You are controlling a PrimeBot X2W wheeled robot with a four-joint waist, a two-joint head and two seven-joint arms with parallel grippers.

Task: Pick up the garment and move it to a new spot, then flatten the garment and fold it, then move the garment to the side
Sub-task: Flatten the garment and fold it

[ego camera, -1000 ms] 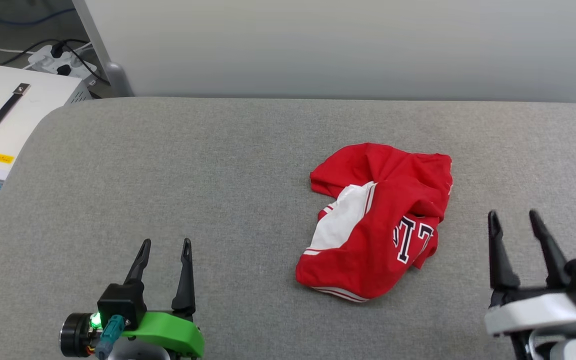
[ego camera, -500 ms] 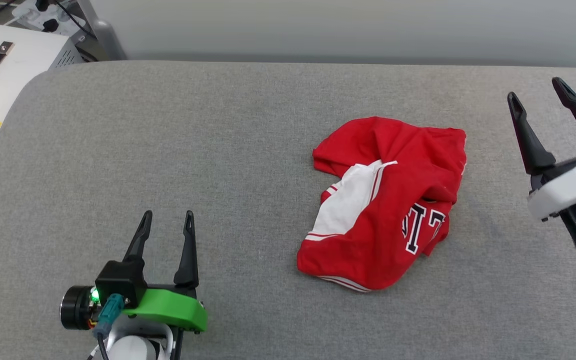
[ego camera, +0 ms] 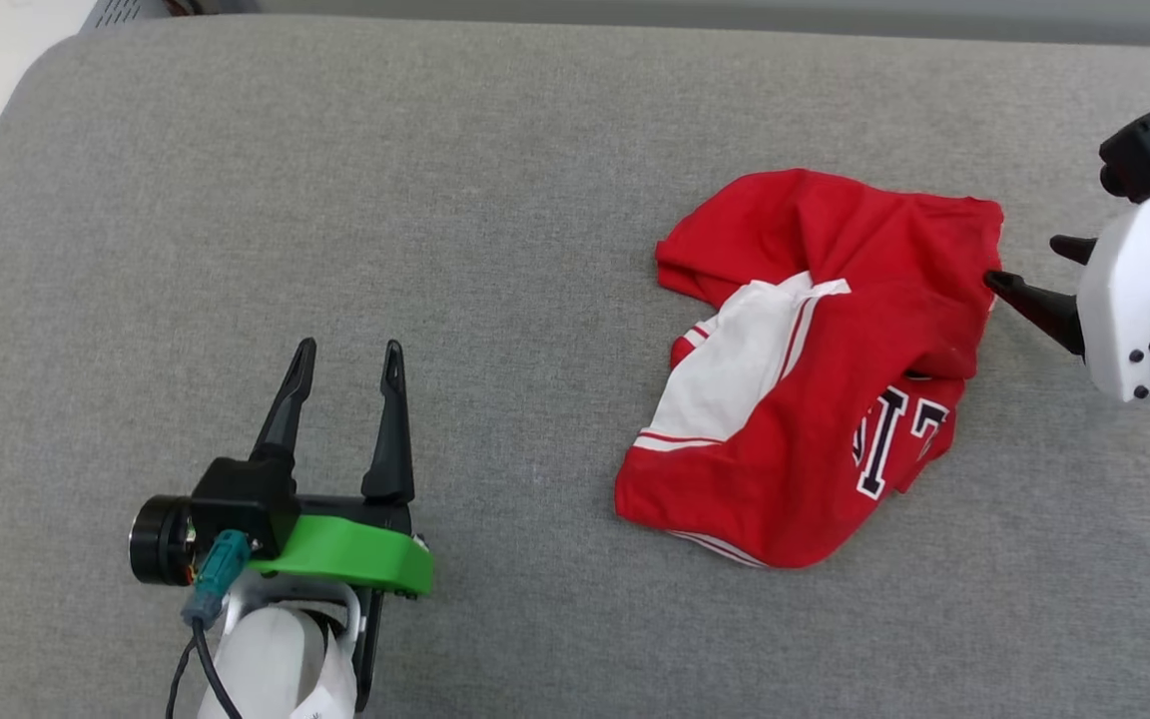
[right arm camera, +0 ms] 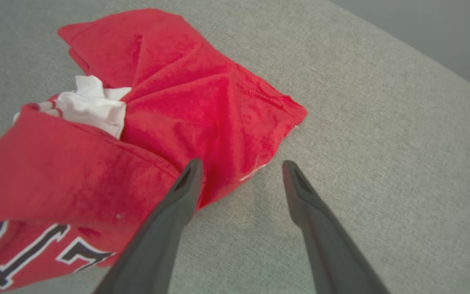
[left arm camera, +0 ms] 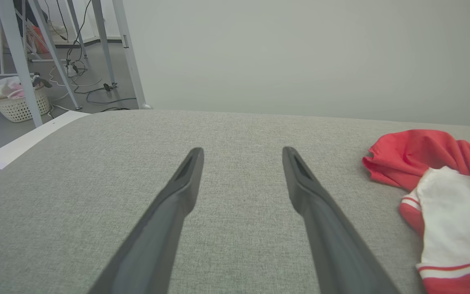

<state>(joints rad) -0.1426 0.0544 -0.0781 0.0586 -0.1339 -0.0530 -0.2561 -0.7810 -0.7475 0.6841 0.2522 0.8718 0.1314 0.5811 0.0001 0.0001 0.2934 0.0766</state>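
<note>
Right hand (ego camera: 1022, 262): wide, straddling garment (ego camera: 815, 379) edge, lined up to pinch.
Left hand (ego camera: 350, 350): wide, empty, well apart.

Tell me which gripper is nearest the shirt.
The right gripper, white-bodied, poised at the shirt's right edge; the green-bodied left gripper sits well away.

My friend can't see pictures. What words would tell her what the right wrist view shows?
A crumpled red T-shirt with a white patch and dark lettering lies on a grey fabric surface. The right end effector is open, one dark finger tip in front of the red cloth, the other in front of bare grey fabric.
</note>
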